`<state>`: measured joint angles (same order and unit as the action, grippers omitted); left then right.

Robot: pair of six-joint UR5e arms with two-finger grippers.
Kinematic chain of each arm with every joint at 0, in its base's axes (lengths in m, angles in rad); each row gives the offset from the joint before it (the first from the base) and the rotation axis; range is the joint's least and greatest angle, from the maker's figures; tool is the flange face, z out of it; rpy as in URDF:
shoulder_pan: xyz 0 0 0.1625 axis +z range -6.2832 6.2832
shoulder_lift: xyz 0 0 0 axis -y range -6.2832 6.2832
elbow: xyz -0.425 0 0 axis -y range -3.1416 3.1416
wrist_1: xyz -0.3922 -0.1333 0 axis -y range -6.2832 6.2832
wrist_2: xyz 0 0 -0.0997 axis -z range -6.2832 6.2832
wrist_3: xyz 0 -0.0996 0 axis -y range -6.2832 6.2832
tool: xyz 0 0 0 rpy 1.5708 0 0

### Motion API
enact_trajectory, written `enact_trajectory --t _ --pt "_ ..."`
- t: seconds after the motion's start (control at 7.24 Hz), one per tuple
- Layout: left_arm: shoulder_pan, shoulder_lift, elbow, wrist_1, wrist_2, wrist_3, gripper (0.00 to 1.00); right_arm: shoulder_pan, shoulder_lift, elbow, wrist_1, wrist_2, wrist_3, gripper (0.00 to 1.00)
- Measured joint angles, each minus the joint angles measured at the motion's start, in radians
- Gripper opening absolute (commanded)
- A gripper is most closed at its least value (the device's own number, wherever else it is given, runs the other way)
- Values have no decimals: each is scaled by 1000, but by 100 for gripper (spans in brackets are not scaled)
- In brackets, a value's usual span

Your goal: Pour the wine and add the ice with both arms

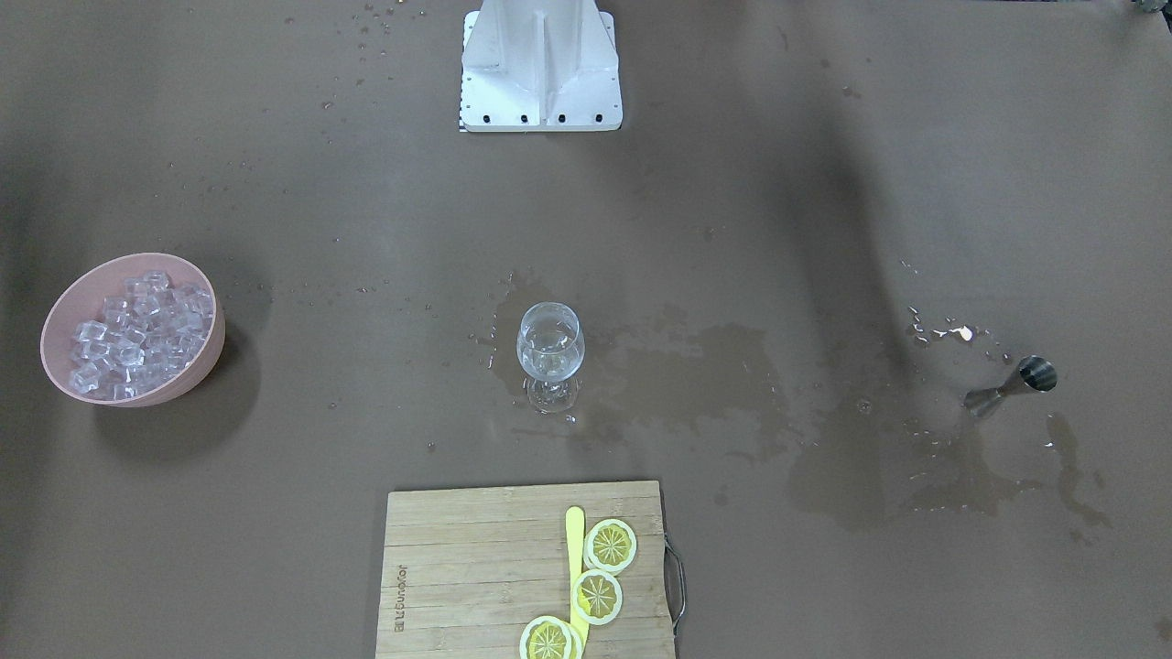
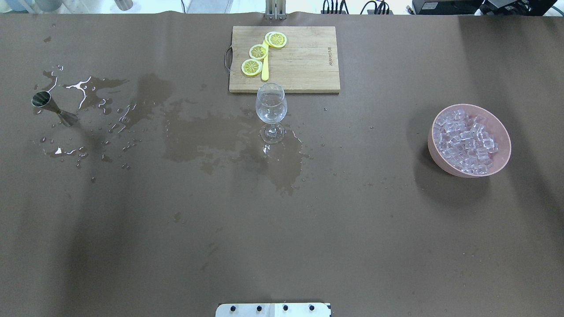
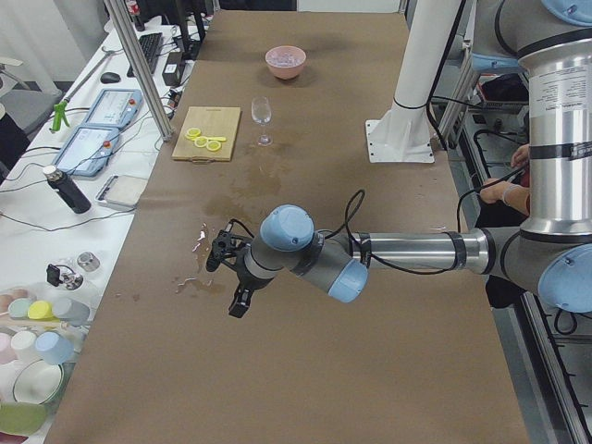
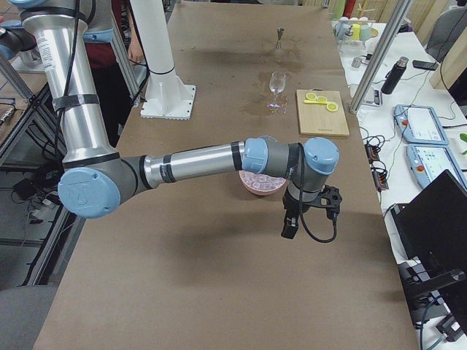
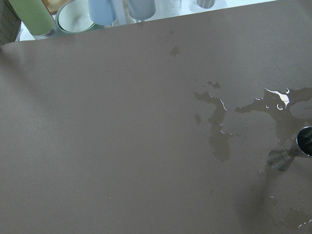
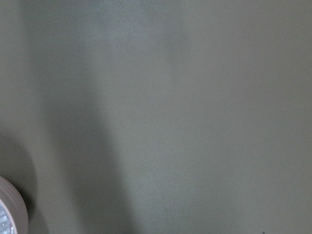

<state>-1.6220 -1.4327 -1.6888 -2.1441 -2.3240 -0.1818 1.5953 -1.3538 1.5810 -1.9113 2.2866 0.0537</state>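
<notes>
Jigger (image 2: 53, 110) stands far left, close by the left gripper (image 3: 228, 282); the wine glass (image 2: 271, 110), seemingly holding a little wine (image 1: 549, 361), stands centre; ice (image 2: 467, 138) fills the pink bowl (image 2: 441, 162) far right, near the right gripper (image 4: 310, 219). Both claws are open.

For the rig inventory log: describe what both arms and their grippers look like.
Both the left arm and the right arm are silver-grey tubes with light-blue joint caps and black cables looping at the wrist. The left gripper and the right gripper are black.
</notes>
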Motion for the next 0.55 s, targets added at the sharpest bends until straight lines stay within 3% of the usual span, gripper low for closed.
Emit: enact_trajectory --t 0.55 --pt "-1 0 -1 5 4 0 98 0 6 17 0 6 10 100"
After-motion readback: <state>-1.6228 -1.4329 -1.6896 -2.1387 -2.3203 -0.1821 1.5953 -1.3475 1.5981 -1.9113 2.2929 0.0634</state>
